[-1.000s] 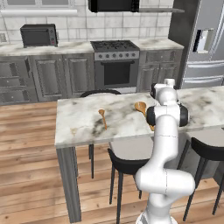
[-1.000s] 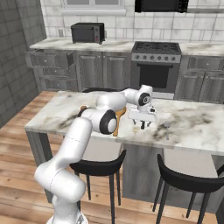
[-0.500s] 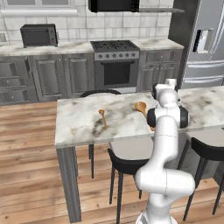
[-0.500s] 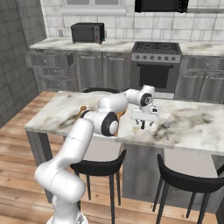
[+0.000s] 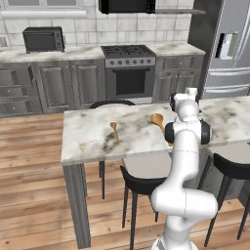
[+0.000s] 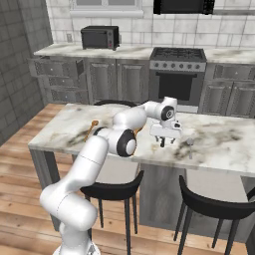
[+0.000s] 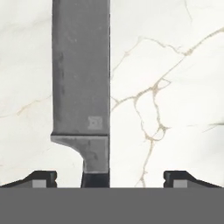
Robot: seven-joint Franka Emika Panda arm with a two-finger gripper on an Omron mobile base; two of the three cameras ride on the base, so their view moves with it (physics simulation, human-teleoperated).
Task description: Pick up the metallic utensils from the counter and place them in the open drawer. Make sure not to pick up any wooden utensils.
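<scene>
The counter (image 7: 175,65) under my hand looked like polished white marble, smooth, with thin tan and grey veins. The knife (image 7: 81,78) on it had a dull grey metal blade, faintly mottled, matt rather than mirror-bright, running into a black handle that looked smooth. My finger tips (image 7: 41,178) were dark and matt. On the counter's left part the two spoons, small (image 5: 114,130) and large (image 5: 158,120), read as orange-brown wood, unpolished. A slim grey metal piece (image 6: 190,146) lay toward the right end.
</scene>
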